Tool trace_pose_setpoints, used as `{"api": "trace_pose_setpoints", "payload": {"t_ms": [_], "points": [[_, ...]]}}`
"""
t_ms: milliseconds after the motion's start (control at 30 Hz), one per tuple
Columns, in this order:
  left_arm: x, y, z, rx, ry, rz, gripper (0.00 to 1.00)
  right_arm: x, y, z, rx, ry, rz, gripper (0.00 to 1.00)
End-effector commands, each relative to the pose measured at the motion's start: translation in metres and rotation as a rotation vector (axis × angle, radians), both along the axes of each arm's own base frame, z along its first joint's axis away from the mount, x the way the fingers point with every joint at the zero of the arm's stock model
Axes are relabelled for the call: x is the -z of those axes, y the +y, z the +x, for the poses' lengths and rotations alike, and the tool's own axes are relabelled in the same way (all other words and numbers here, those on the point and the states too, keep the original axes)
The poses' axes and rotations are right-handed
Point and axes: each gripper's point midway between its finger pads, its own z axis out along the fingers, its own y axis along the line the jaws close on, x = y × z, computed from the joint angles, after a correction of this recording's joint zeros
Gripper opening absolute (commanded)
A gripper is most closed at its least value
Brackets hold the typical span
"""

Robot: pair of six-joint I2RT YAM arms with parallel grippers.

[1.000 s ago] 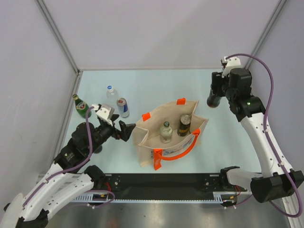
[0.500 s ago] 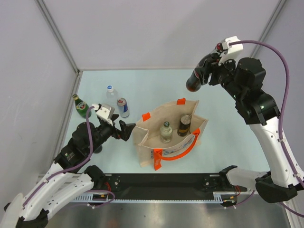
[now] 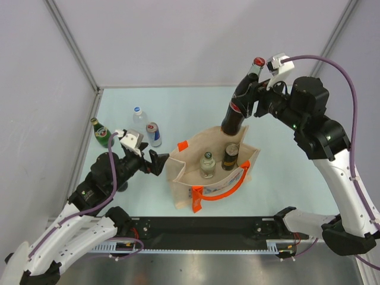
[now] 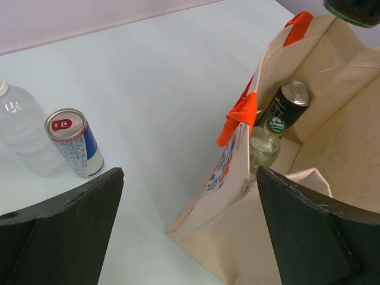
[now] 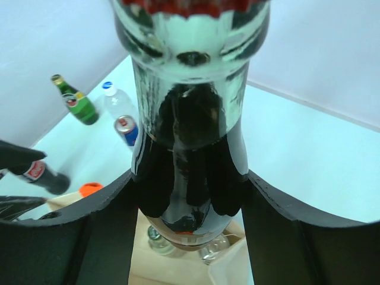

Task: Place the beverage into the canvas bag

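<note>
The beverage, a dark cola bottle (image 3: 236, 108) with a red cap, hangs tilted in the air with my right gripper (image 3: 248, 101) shut on its body. Its base is over the far rim of the canvas bag (image 3: 189, 155), a beige tote with orange handles standing open mid-table. In the right wrist view the bottle (image 5: 190, 148) fills the space between the fingers (image 5: 101, 225), with the bag's opening (image 5: 172, 270) below. My left gripper (image 3: 155, 163) stands open beside the bag's left corner (image 4: 237, 231), holding nothing.
Inside the bag stand a clear glass bottle (image 3: 206, 164) and a dark can (image 3: 230, 155). Left of the bag, on the table, are a blue-and-silver can (image 3: 154, 134), a clear water bottle (image 3: 139, 116) and a green bottle (image 3: 102, 133) near the left wall.
My right arm has lifted the cola bottle from the far right and carried it left, to above the bag's far rim. The left arm has not moved.
</note>
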Motion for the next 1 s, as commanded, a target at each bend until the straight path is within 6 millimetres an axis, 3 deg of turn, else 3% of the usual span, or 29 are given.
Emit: {"api": "trace_pose_setpoints", "payload": {"t_ms": [0, 267, 467, 767, 933, 967], "points": [[-0.002, 0.0, 0.002, -0.003, -0.013, 0.008, 1.0, -0.105, 0.003, -0.047, -0.114, -0.307, 0.224, 0.0], [-0.001, -0.001, 0.003, -0.004, -0.006, 0.013, 0.99, -0.087, 0.022, -0.056, -0.213, -0.258, 0.244, 0.0], [-0.001, 0.0, 0.003, -0.008, -0.008, 0.011, 1.0, -0.058, 0.043, -0.052, -0.279, -0.205, 0.243, 0.0], [-0.001, 0.0, 0.003, -0.01, -0.006, 0.013, 1.0, -0.01, 0.103, -0.072, -0.44, -0.195, 0.14, 0.0], [-0.001, 0.0, 0.003, -0.011, -0.006, 0.014, 1.0, 0.003, 0.125, -0.08, -0.504, -0.193, 0.144, 0.0], [-0.001, 0.001, 0.003, -0.013, -0.006, 0.014, 1.0, 0.013, 0.13, -0.081, -0.515, -0.179, 0.139, 0.0]]}}
